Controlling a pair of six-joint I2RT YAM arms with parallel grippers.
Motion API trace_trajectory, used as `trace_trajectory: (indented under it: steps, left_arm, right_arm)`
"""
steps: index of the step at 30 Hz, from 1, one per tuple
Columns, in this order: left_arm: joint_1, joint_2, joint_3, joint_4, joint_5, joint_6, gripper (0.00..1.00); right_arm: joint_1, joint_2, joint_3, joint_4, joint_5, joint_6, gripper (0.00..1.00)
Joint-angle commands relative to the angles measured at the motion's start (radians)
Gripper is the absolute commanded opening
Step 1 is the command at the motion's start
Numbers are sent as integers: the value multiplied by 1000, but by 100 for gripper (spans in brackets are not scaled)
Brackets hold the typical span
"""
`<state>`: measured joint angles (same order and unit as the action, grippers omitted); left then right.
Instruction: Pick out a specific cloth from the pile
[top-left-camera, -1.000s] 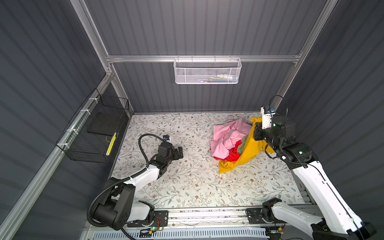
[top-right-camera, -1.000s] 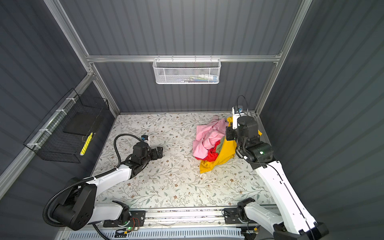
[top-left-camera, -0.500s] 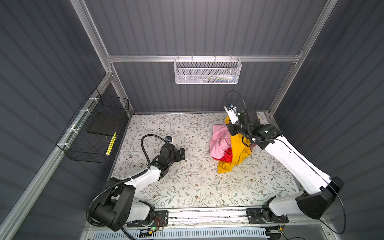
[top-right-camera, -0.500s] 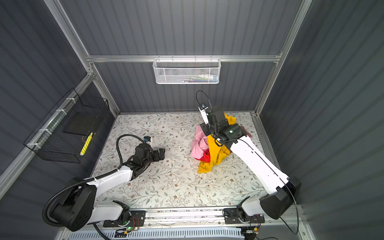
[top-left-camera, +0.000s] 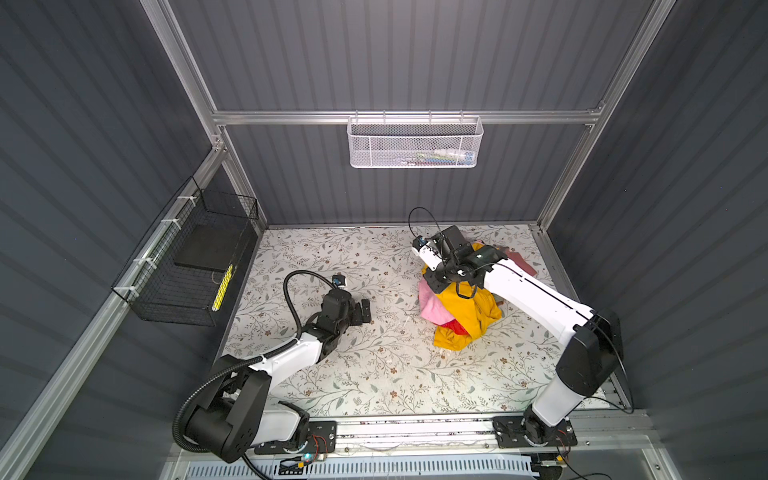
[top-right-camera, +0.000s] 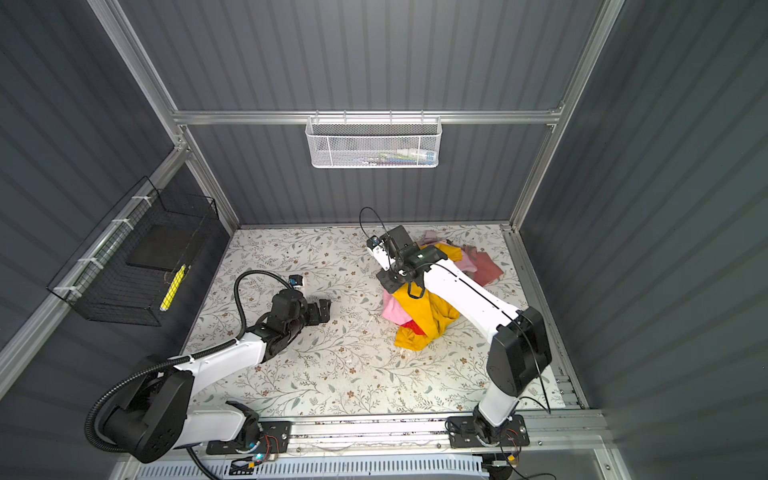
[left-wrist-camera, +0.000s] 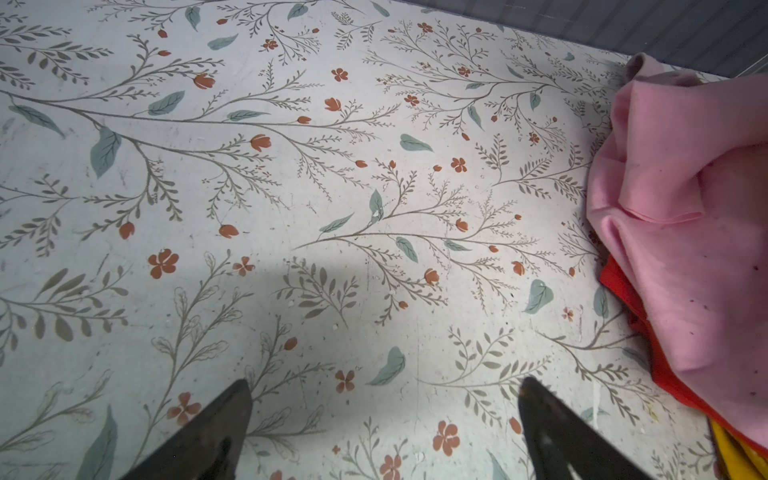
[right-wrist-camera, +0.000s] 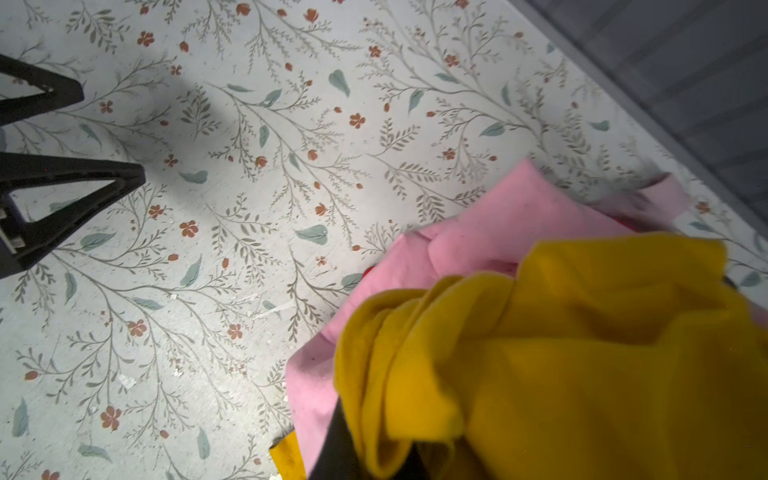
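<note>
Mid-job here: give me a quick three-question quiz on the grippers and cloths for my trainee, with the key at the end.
1. True or false: the left gripper is holding the pink cloth.
2. Which does the right gripper grip? A pink cloth, B yellow cloth, C red cloth.
3. Fill in: the left gripper's jaws stand ____.
Key: 1 false; 2 B; 3 open.
</note>
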<state>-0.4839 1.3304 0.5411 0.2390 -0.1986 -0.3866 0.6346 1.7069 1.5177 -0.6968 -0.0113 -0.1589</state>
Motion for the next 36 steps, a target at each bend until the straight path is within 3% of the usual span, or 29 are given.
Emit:
trace_trajectory:
  steps: [1, 9, 12, 18, 20, 23, 26, 28, 31, 36]
  left_arm:
    - [-5, -5, -11, -3, -12, -11, 100]
    - [-15, -14, -9, -24, -22, -14, 100]
    - [-15, -26, -11, -38, -31, -15, 100]
    - [-20, -48, -4, -84, -59, -9, 100]
    - [-31, -50, 6, -95, -66, 6, 100]
    - [-58, -44, 34, -104, -79, 27, 100]
    - [-93, -30, 70, -102, -79, 47, 100]
    - [-124, -20, 100, -81, -49, 73, 100]
    - [-171, 15, 158, -52, 22, 109, 100]
    - [-174, 71, 212, 98, 275, 67, 100]
  right_arm:
    - [27, 36, 6, -17, -101, 12, 0]
    - [64, 144, 50, -55, -163, -18, 1]
    - [77, 185, 74, -86, -162, -28, 6]
    - [74, 162, 73, -83, -105, -9, 45]
    - [71, 130, 66, -71, -94, -2, 51]
    - [67, 78, 61, -66, -77, 14, 71]
    - [64, 25, 54, -64, -67, 29, 82]
    - [54, -13, 43, -60, -54, 50, 99]
    - [17, -99, 18, -48, -78, 89, 99]
    - [-86, -278, -81, 17, -106, 153, 99]
